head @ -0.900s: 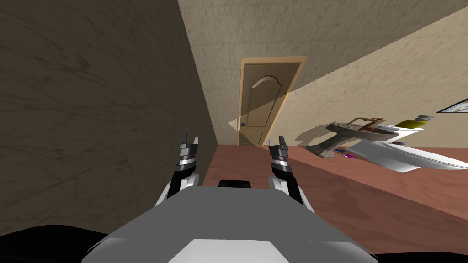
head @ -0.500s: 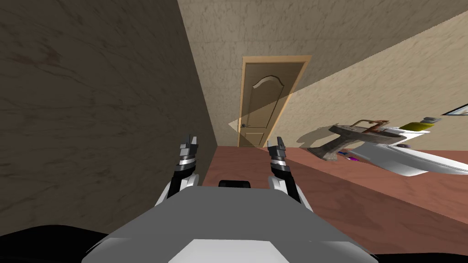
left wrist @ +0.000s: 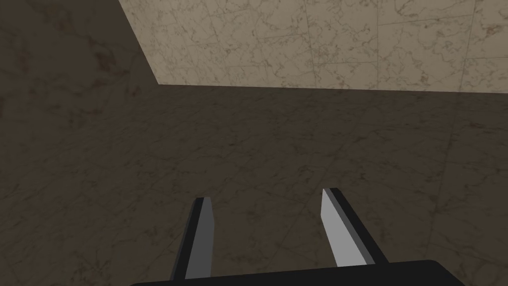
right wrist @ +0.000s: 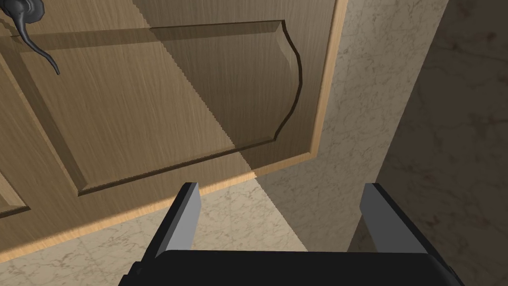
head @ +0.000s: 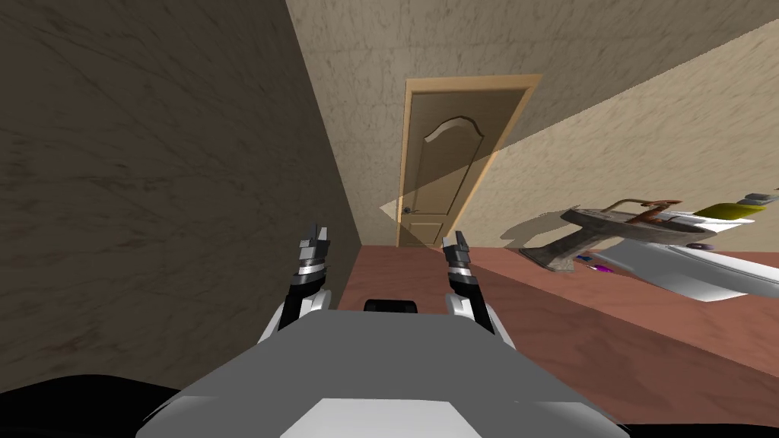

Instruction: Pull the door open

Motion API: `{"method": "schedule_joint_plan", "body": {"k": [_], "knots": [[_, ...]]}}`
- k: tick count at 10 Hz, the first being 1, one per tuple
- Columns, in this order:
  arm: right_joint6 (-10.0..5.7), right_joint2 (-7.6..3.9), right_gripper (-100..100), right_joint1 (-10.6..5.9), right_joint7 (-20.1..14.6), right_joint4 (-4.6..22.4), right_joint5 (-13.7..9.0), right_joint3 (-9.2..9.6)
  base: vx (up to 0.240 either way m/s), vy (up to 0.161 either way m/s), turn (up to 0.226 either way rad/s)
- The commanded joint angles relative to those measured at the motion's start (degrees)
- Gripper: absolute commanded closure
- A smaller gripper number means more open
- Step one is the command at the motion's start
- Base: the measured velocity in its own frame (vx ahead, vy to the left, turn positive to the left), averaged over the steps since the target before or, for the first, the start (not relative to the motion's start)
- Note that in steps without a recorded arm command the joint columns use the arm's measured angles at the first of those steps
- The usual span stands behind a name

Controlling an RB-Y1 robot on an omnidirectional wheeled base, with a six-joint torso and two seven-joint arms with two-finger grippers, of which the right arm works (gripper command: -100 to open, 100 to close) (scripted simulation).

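Facing the door [head: 445, 163], handle [right wrist: 26, 9] partly cut off, left tool [left wrist: 265, 196] and right tool [right wrist: 281, 186] spread wide.

My base moved forward, door [head: 445, 167] now nearer, larger in head view

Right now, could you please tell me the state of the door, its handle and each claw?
door: shut, sitting in its frame.
door handle: dark lever, untouched, apart from both claws.
left claw: open, empty, facing the dark brown wall.
right claw: open, empty, pointed toward the door, not touching it.
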Motion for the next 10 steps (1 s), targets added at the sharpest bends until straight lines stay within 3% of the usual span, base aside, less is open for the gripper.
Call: {"method": "schedule_joint_plan", "body": {"k": [1, 10], "knots": [[-0.65, -0.69, -100, -0.72, -0.72, 2.41, 0.54, -0.4, 0.139, 0.042, 0.004], [-3.18, -3.25, -100, -4.26, -3.52, 13.66, 3.45, -1.86, 0.128, 0.018, 0.004]]}}
